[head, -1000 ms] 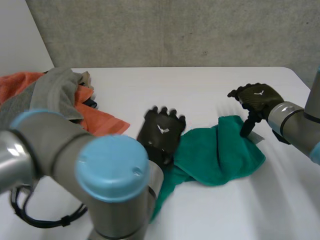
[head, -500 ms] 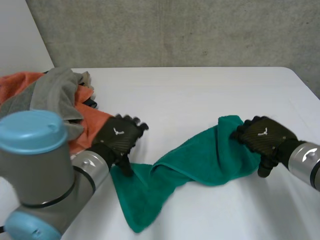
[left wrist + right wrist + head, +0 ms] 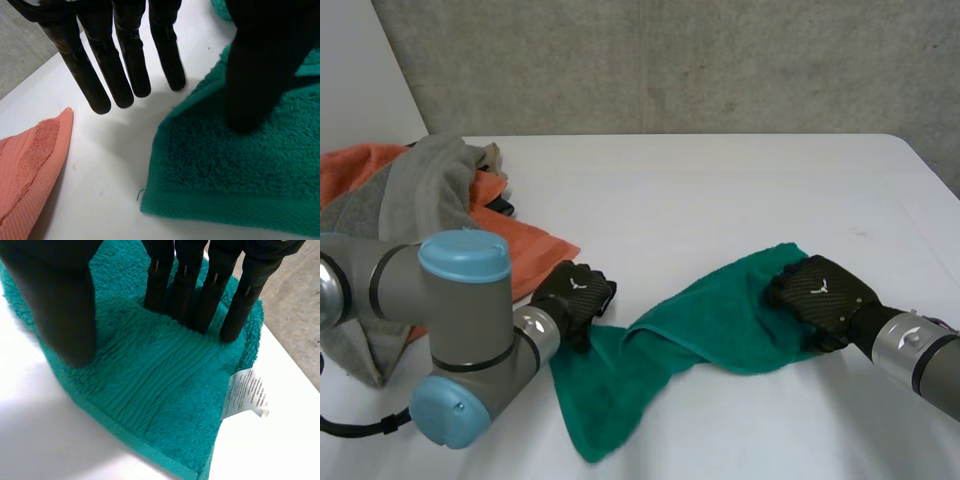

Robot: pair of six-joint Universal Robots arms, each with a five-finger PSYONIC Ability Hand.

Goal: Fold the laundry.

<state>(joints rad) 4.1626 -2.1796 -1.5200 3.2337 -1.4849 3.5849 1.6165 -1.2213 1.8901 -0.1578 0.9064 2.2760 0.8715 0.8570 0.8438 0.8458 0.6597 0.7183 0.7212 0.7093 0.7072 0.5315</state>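
Note:
A green towel [image 3: 720,320] lies stretched and twisted across the table's [image 3: 720,180] front. My left hand [image 3: 575,295] is at its left corner. In the left wrist view the left hand's fingers [image 3: 122,65] are straight, with their tips over bare table just off the green towel's [image 3: 240,170] edge, and its thumb [image 3: 255,75] presses on the cloth. My right hand [image 3: 820,295] lies on the towel's right end. There its straight fingers [image 3: 200,290] and thumb [image 3: 65,305] press into the towel [image 3: 150,390], wide apart, with ripples of cloth between them.
A pile of grey and orange laundry [image 3: 420,190] sits at the table's left. An orange towel [image 3: 515,245] spreads from it towards my left hand, and its corner [image 3: 30,160] lies near the fingertips. A white label [image 3: 245,392] sticks out at the green towel's edge.
The green towel was already stretched out leftwards. My left hand came down at its left corner, and my right hand settled flat on its right end.

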